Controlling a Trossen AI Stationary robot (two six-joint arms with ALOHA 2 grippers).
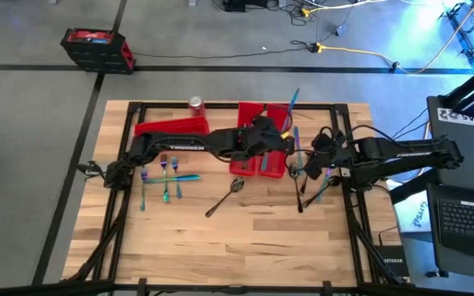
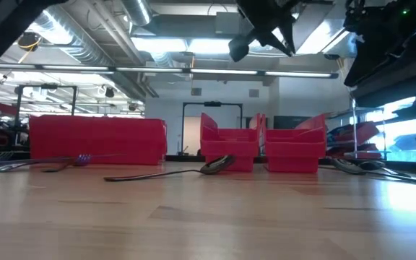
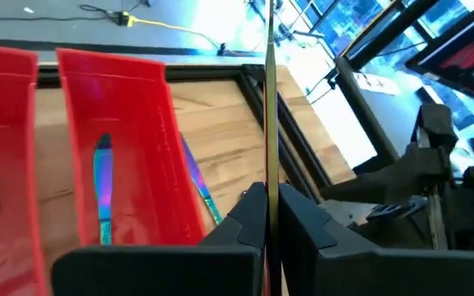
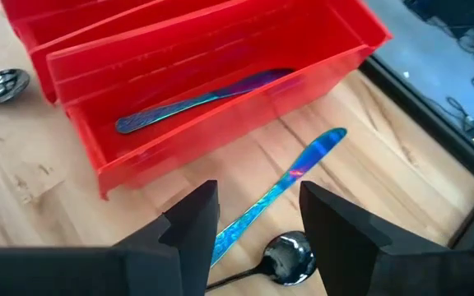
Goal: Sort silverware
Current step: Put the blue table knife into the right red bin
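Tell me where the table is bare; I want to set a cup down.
The near strip of the table, below the lone spoon, is bare. Crowded: forks at left, red bins behind, cutlery by the right hand.

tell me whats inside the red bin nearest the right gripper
One iridescent knife lies lengthwise inside the red bin, seen from the right wrist. The near wall hides part of the bin floor, so anything flat against it cannot be seen. Another knife lies outside on the table.
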